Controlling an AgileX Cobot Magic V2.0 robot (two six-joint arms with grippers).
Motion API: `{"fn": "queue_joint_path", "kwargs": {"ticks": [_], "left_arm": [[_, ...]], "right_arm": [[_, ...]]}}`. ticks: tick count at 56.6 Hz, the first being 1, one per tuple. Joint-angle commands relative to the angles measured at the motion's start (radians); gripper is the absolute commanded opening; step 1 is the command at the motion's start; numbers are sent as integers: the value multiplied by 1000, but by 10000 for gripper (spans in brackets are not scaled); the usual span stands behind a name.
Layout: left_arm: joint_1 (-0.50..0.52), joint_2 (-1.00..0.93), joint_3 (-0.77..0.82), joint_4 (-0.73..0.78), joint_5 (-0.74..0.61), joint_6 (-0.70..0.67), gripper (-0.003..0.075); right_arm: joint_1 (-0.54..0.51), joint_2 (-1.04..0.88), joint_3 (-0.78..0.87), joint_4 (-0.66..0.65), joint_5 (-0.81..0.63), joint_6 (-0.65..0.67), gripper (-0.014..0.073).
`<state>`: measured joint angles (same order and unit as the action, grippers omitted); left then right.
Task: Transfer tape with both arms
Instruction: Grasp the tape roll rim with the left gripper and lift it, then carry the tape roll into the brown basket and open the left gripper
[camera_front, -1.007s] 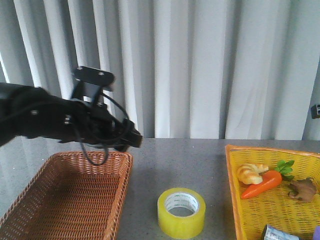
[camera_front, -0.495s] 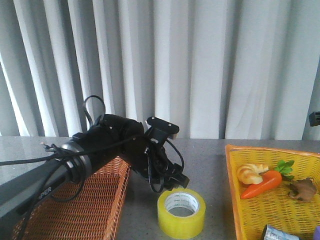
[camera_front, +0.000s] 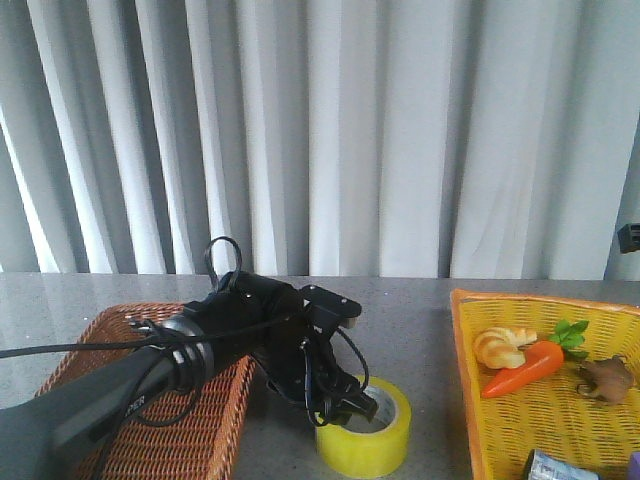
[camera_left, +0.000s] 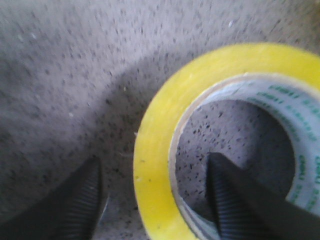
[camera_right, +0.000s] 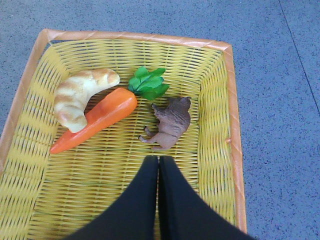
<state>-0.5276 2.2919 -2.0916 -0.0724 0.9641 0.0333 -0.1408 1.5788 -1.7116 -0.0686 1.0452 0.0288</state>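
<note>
One finger of the spread left hand (camera_left: 150, 200) inside the tape (camera_left: 155, 165), other outside, straddling its wall

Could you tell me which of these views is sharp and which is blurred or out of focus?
Left wrist view: soft and blurred, the tape and both fingers close to the lens. Right wrist view: sharp, the carrot and yellow basket crisp. Front view: fairly clear, evenly lit, the left arm near and slightly soft.
</note>
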Motion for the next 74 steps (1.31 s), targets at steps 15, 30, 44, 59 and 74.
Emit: {"fn": "queue_joint_path", "kwargs": {"ticks": [15,30,44,59,74], "left_arm": [[-4,-78,-53,-4,-56,-23,-8],[-4,-144,-213,-4,-10,-23,-6],[23,-251,-263,48,17,-23,-5],[163,-339,-228,171,137,-33,-5],[334,-414,15,169,66,-33,-5]], "right_arm": [[-6,-37,-24,-6,-44,-2,-8],[-6,-37,-24,-6,-44,-2,-8],[-6,-37,-24,-6,-44,-2,-8],[-6,-37,-24,-6,-46,-2,-8],[-6,-37,-24,-6,-45,-2,-8]]}}
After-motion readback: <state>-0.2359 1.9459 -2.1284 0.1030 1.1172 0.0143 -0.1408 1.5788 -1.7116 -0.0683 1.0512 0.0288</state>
